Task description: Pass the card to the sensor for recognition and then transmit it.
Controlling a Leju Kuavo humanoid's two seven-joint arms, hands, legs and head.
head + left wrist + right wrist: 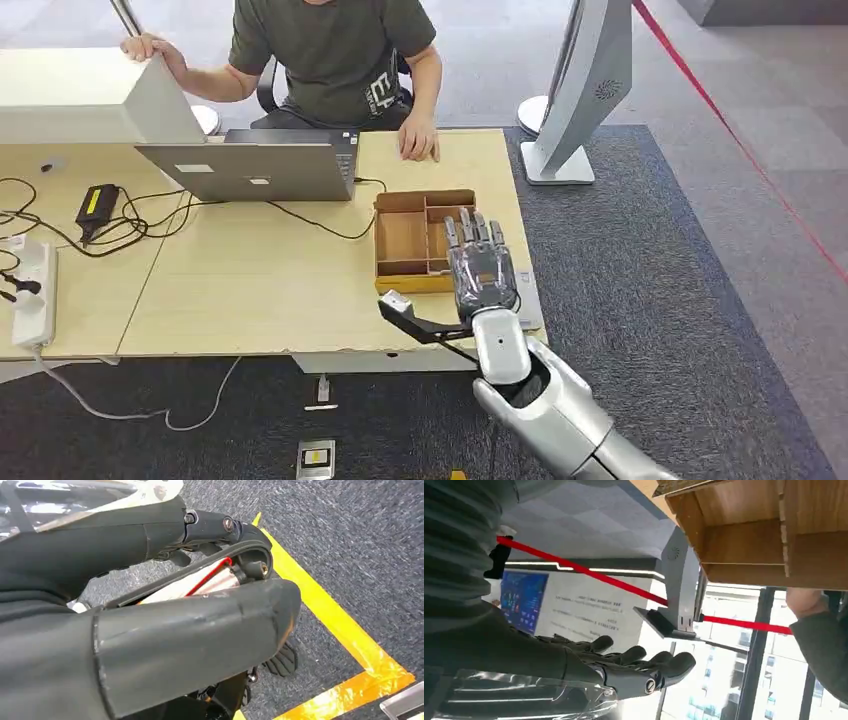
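Observation:
A wooden box (405,240) with several compartments stands at the right end of the table. My right hand (480,265) hovers flat over its right compartments, fingers straight and apart, hiding what lies below. In the right wrist view the fingers (644,667) stretch out with nothing between them, and the box (744,535) is close ahead. I see no card. A flat grey pad (531,300) lies by the table's edge beside the hand. My left hand (165,630) hangs over the carpet with nothing in it, its fingers (150,535) lying long.
A person sits across the table with one hand (418,140) resting near the box. A laptop (255,165), cables, a charger (97,203) and a power strip (33,285) fill the left half. A white standing unit (585,90) is right of the table. Yellow tape (340,630) marks the carpet.

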